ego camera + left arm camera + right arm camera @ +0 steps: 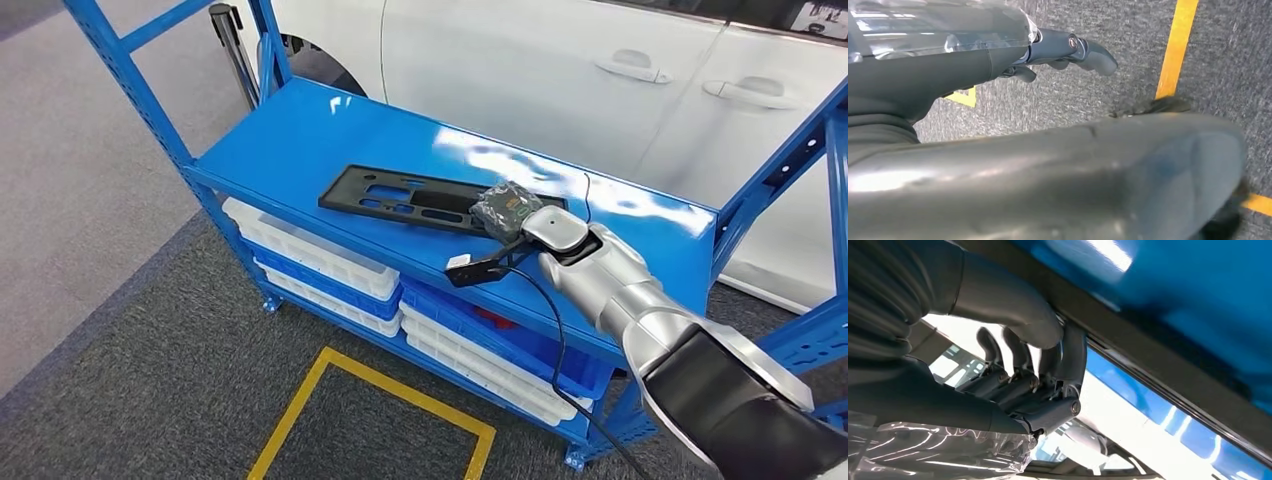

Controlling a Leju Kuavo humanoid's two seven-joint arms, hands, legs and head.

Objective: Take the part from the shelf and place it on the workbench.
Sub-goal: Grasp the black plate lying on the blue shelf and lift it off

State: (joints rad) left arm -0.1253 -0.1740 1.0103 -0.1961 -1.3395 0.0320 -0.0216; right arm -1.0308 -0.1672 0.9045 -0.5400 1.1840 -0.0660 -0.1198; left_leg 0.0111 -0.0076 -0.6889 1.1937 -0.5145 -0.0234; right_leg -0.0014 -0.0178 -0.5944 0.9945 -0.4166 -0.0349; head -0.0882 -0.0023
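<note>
Silver-armed, the right robot hand reaches over the top board of one blue shelf. One flat black part with several cut-outs lies on that board. The right robot hand sits at the part's near end; in the right wrist view its fingers and thumb curl close around the part's dark edge, touching it. Whether the part is lifted off the board cannot be told. The left robot hand hangs over grey carpet with yellow floor lines, fingers loosely curled, holding nothing. Below the right robot hand, lower shelf levels carry stacked white and blue trays. Beyond the right robot hand stands one white car.
</note>
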